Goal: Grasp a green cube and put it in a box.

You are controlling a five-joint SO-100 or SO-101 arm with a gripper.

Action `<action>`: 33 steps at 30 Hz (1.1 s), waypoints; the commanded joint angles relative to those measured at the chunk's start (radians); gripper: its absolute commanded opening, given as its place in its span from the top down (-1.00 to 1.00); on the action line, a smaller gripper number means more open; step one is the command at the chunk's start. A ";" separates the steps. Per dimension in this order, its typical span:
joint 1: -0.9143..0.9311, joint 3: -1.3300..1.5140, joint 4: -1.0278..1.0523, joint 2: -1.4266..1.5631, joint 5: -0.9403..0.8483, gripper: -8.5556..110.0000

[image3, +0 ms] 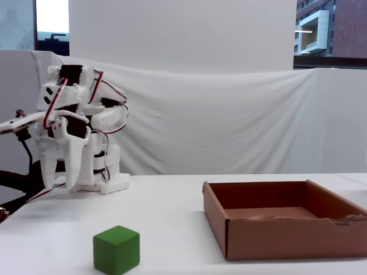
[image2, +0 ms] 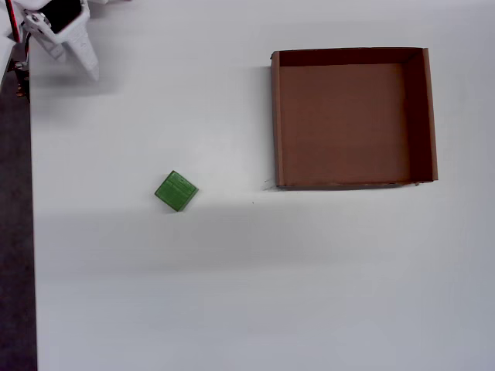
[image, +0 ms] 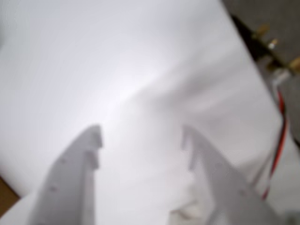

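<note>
We see the whole wrist view blurred; the white two-finger gripper (image: 141, 140) is cut off at six o'clock, and overhead the white arm (image2: 66, 35) is cropped at eleven o'clock.

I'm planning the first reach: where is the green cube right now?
In the overhead view the green cube sits on the white table, left of the box and apart from it, below-right of the gripper.

No text, label, brand, number or sign can be read in any view; the green cube (image2: 176, 191) shows only faint ridged lines on its top face — no lettering; the box (image3: 269, 236) walls are plain brown.
</note>
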 commanded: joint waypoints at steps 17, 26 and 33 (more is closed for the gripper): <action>0.025 -0.511 -0.144 -0.620 0.112 0.47; -0.044 -0.739 -0.201 -0.931 0.249 0.47; -0.163 -0.857 -0.187 -1.097 0.310 0.47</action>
